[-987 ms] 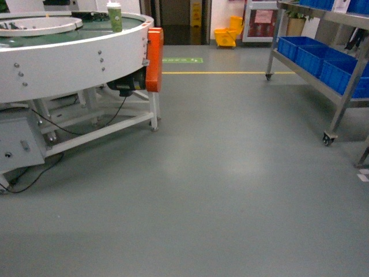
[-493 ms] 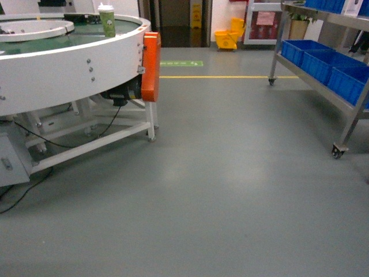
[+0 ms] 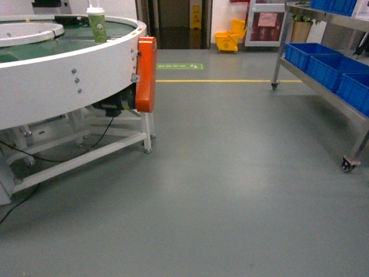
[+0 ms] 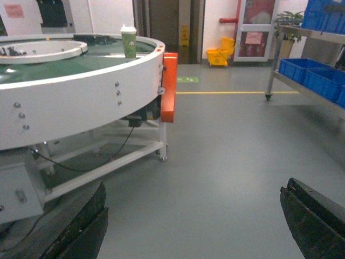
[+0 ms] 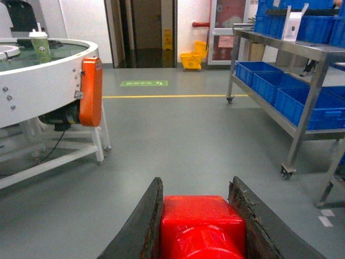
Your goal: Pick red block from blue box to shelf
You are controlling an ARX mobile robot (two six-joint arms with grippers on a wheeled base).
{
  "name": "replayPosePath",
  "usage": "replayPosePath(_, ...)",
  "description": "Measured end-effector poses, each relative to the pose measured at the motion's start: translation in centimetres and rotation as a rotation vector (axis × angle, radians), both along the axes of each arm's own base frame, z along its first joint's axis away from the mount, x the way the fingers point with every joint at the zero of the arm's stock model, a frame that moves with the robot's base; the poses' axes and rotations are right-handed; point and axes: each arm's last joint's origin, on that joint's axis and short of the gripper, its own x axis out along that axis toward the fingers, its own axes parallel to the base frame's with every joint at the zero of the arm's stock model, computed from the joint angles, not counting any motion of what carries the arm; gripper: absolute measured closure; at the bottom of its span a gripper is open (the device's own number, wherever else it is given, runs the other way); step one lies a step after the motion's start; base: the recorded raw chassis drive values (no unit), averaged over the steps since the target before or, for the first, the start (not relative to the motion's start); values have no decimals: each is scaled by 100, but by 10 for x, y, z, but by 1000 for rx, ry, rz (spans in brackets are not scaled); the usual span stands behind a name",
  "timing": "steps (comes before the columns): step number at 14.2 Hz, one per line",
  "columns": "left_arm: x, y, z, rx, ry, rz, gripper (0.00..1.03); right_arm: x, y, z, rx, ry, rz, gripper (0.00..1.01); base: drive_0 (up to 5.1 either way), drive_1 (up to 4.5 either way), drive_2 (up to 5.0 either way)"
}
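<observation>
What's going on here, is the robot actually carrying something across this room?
Yes. The right gripper is shut on the red block, clamped between its two fingers. The left gripper is open and holds nothing. The robot is out on the grey floor, with the white round conveyor table on its left and the shelf, loaded with dark blue crates, on its right. The block is not yet on the shelf.

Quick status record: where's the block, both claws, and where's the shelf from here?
red block: clamped between the right claw's fingers
left claw: open, empty
shelf: ahead on the right, dark blue crates on its lower tier
conveyor table: ahead on the left, green cup on top
blue box: several in view on the shelf
</observation>
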Motion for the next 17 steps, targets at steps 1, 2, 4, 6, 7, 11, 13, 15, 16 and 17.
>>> replayPosePath(1, 0, 0, 1, 0, -7, -4, 5, 0, 0, 0, 0, 2, 0, 72, -6, 427, -440)
replayPosePath(2, 0, 0, 1, 0, -6, -1, 5, 0, 0, 0, 0, -2, 0, 72, -11, 422, -444)
replayPosePath(4, 0, 0, 1, 0, -6, -1, 5, 0, 0, 0, 0, -2, 0, 72, -2, 431, -435)
replayPosePath(6, 0, 0, 0, 0, -3, -2, 5, 0, 0, 0, 0, 0, 0, 72, -1, 433, -434)
replayPosePath(7, 0, 0, 0, 0, -2, -1, 5, 0, 0, 0, 0, 0, 0, 72, 1, 435, -432)
replayPosePath(11, 0, 0, 1, 0, -6, -1, 5, 0, 0, 0, 0, -1, -1, 72, 9, 441, -423)
replayPosePath(13, 0, 0, 0, 0, -5, 0, 5, 0, 0, 0, 0, -2, 0, 72, 14, 445, -418)
replayPosePath(15, 0, 0, 1, 0, -6, -1, 5, 0, 0, 0, 0, -3, 0, 72, 11, 443, -421)
replayPosePath(16, 0, 0, 0, 0, -3, -1, 5, 0, 0, 0, 0, -1, 0, 72, 13, 445, -418)
replayPosePath(17, 0, 0, 1, 0, -6, 0, 5, 0, 0, 0, 0, 0, 0, 72, 6, 438, -425)
